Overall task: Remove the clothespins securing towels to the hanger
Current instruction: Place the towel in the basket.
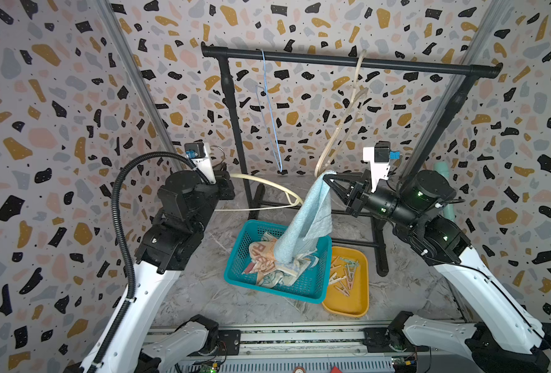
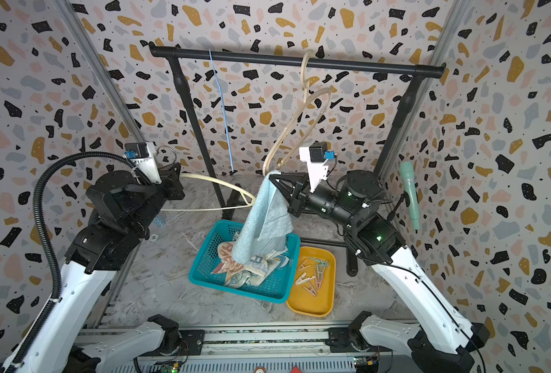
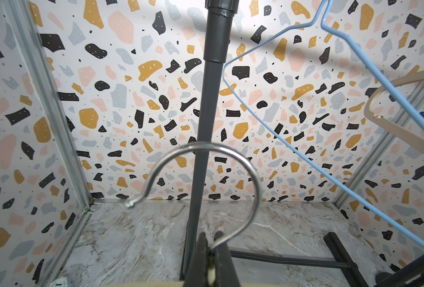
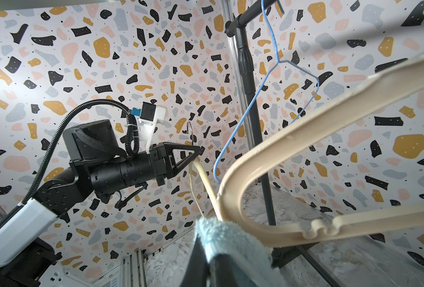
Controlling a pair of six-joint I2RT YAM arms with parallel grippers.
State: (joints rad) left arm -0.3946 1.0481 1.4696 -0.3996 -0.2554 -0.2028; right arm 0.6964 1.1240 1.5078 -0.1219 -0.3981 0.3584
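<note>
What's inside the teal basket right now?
In the basket: a crumpled orange striped towel, a pale printed cloth, and the bottom of the light-blue towel hanging from the right pincer. Whatever lies beneath them is covered.

Only one piece of lettering shows: large orange-red letters on the crumpled orange-striped cloth towel (image 1: 263,258) in the teal plastic basket (image 1: 235,271), lower centre of both top views - too folded to read.

Striped towel (image 1: 261,255) — mostly in view, left of the blue towel (image 1: 313,216); clothespins (image 1: 345,274) — a blurry heap.
</note>
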